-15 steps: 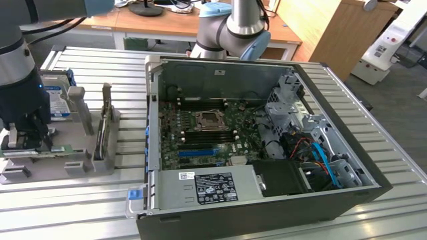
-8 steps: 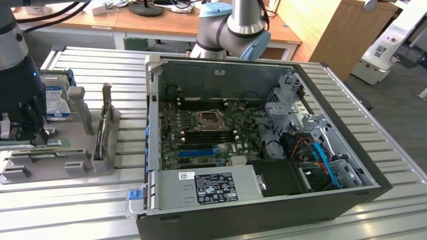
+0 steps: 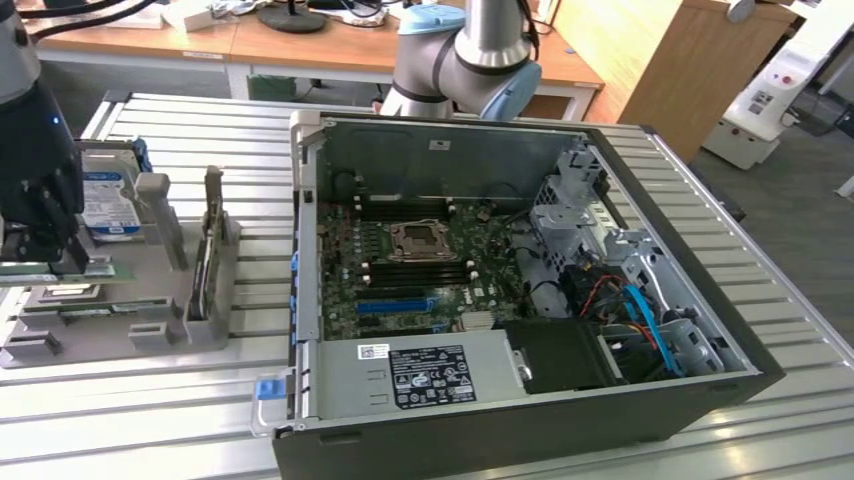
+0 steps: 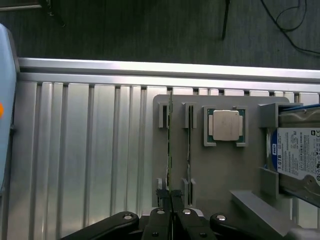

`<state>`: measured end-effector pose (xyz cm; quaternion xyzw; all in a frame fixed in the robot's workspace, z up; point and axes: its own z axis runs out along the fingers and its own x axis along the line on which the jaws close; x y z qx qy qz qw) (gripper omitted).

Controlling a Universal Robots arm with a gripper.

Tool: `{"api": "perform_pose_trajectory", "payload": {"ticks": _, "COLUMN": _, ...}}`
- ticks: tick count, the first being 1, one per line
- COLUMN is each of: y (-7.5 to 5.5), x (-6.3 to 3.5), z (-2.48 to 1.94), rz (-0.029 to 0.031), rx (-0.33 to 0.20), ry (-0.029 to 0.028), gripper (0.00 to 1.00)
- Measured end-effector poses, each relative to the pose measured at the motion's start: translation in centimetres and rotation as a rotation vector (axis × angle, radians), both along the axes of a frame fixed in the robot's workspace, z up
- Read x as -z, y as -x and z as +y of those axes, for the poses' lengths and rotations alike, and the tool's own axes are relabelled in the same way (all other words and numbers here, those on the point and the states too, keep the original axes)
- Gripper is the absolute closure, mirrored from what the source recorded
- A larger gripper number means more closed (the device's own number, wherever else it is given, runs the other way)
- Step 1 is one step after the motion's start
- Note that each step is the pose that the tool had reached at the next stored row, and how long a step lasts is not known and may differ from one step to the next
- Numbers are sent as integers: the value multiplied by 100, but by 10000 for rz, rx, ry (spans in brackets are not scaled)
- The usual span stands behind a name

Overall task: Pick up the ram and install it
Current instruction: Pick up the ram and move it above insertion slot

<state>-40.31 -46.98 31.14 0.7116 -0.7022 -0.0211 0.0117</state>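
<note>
The ram is a thin green stick seen edge-on, running along the first slot of the grey holder block. My gripper is shut on its middle, with the dark fingers pressed on both sides. In the exterior view the gripper hangs over the holder at the far left, with the green ram at its tips. The ram seems to sit a little above the holder. The open computer case lies in the middle with its motherboard memory slots exposed.
A second green stick stands in the neighbouring slot. A square silver CPU and a blue-labelled hard drive also rest on the holder. Another robot arm stands behind the case. The ribbed metal table carries everything.
</note>
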Motion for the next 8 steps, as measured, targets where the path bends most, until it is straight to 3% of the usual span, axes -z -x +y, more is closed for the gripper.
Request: {"api": "perform_pose_trajectory", "payload": {"ticks": 8, "y": -1, "x": -190, "z": 0, "rz": -1, "rx": 0, "ry": 1, "gripper": 88}}
